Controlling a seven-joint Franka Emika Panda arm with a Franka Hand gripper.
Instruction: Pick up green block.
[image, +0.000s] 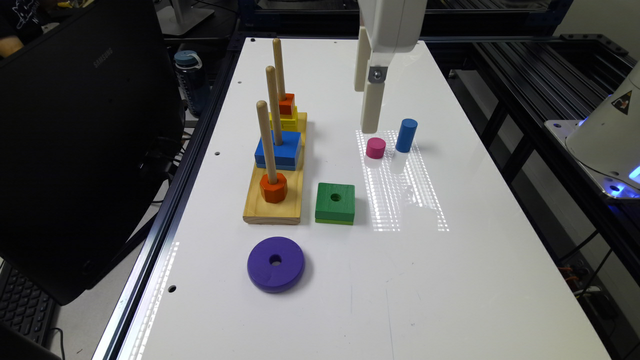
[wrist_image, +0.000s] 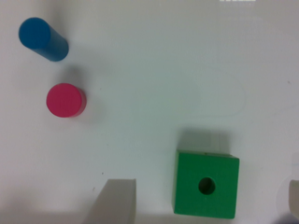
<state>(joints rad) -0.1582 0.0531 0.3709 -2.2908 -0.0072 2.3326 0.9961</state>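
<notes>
hand (image: 367, 107): white plastic housing, two long cream fingers (image: 371, 110), silver metal bracket with one bolt at a finger root. Base: white, yellow warning triangle, blue glow.

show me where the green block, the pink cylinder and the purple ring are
green block (image: 335, 199): exterior view, top face beside the centre hole
pink cylinder (image: 375, 145): exterior view, round top face
purple ring (image: 275, 263): exterior view, flat top beside the hole

Dark-green block (image: 335, 202) with lime base, purple ring (image: 275, 264), pink cylinder (image: 375, 148)
</notes>
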